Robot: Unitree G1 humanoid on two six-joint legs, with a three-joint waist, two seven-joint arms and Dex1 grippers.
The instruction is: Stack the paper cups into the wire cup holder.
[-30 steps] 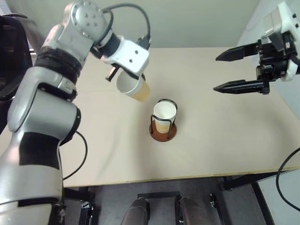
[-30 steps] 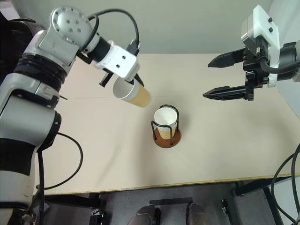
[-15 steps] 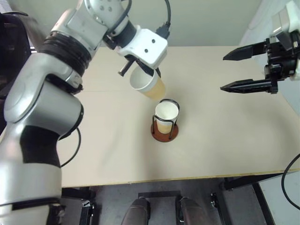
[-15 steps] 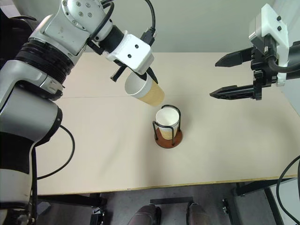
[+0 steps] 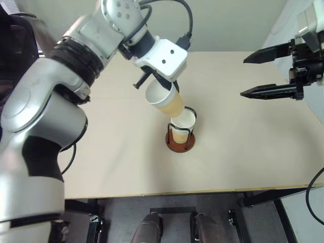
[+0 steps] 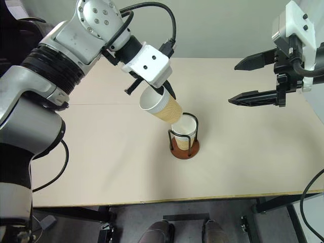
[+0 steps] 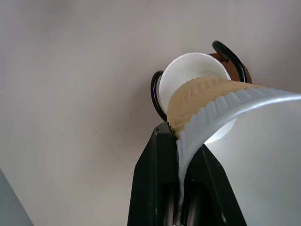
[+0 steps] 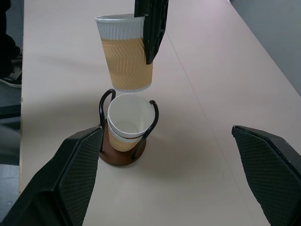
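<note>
Cup holder [image 6: 184, 142] on bench [image 6: 101, 152]: nested cups [image 6: 183, 128] already inside. Left claw [image 5: 163, 88] pinching another cup [image 6: 161, 106] just above. Right claw [image 6: 258, 79] spread, empty.

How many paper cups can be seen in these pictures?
2, perhaps 3. One cup is held by the left gripper just above the wire cup holder. The stack in the holder shows two rims, so probably one cup is nested inside another.
</note>
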